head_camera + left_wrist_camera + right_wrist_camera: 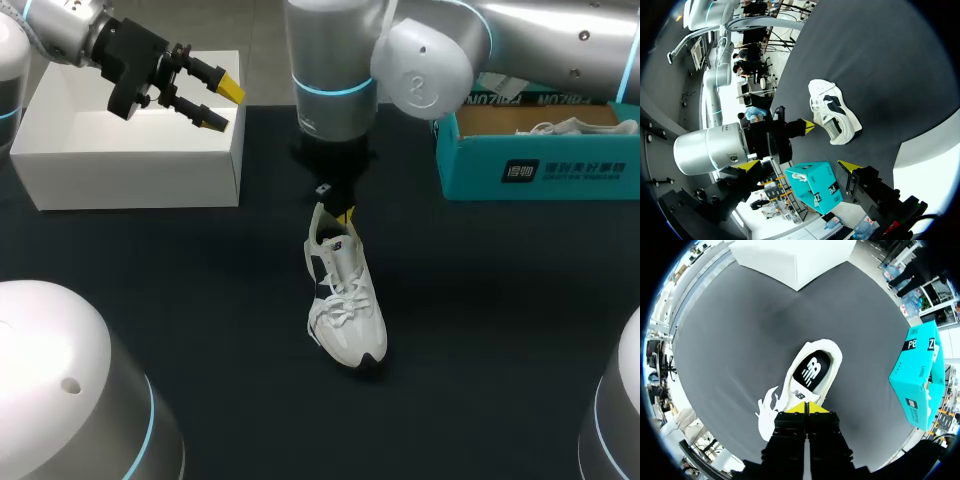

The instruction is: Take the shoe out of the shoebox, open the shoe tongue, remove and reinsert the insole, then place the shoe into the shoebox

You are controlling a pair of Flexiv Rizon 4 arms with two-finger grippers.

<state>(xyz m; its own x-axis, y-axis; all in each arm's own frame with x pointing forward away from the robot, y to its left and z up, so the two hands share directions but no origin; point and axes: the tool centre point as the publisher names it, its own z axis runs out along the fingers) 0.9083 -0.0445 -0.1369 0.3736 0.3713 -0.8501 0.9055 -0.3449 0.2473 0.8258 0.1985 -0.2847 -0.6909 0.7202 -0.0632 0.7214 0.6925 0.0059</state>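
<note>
— Right gripper [805,407]?
— Clamped. Pinching the tongue [799,391] by its top edge with both yellow tips, pressed flat together from two sides. Pointing straight down at the heel end of the shoe [350,310].
— And the shoe, where?
— Out of the shoebox [540,165], resting sole-down near the middle of the dark table [150,260]. Toe toward the camera in the head view, heel away, directly below the right arm [420,70]. White with black patches; laces [340,295] threaded and slack across the front.
— Insole [811,371]?
— Inside the shoe, lying in the heel. Black with a white mark, in plain sight from the right wrist view, just ahead of the clamped tips.
— Left gripper [224,105]?
— Released, spread wide, grasping nothing and touching nothing. Held up in the air over the right end of a white box [130,150], at the far left of the table. Well apart from the shoe.
— Confirmed from the left wrist view?
— Yes: same wide spread there, with the shoe far ahead on the table and the right gripper's tip right at it.
— And the shoebox?
— Teal, uncovered on top, at the far right of the table, well apart from the shoe. Brown inside, with something white [572,127] in it, too small to name.
</note>
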